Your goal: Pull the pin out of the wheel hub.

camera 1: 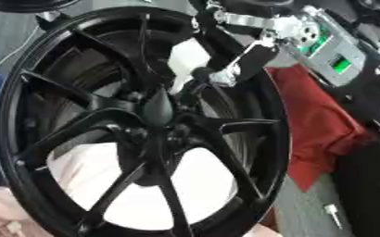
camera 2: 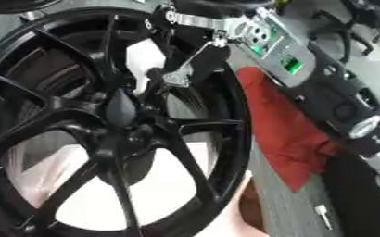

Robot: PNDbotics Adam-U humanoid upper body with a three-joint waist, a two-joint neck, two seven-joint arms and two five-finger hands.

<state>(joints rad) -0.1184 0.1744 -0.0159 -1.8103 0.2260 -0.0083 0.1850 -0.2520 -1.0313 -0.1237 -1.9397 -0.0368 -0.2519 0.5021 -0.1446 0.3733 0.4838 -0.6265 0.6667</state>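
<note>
Clearly we are looking down at a black wheel hub [camera 1: 144, 134] that fills most of both views, its spokes running out from a dark centre to the rim. Our right robot hand [camera 1: 234, 60] comes in from the upper right, its silver and black wrist crossing above the rim, and its fingers [camera 2: 181, 76] reach down between 2 spokes to a spot just above the centre. At their tips sits a large white hexagonal piece [camera 1: 201, 72], which we take to be the head of the pin; the fingers look curled close around it, though the dark parts blur together and we cannot tell for certain whether they pinch it. The pin appears to sit still in the hub, close against the spoke roots, so we judge that the reach and perhaps the grasp are done while the pull itself is left. Our left robot hand shows in neither view. Beside the wheel, on the right, a red cloth [camera 1: 323, 129] lies on the grey desk [camera 2: 287, 208], and a small pale bolt-like piece [camera 1: 332, 214] lies near the lower right, well apart from the work.
</note>
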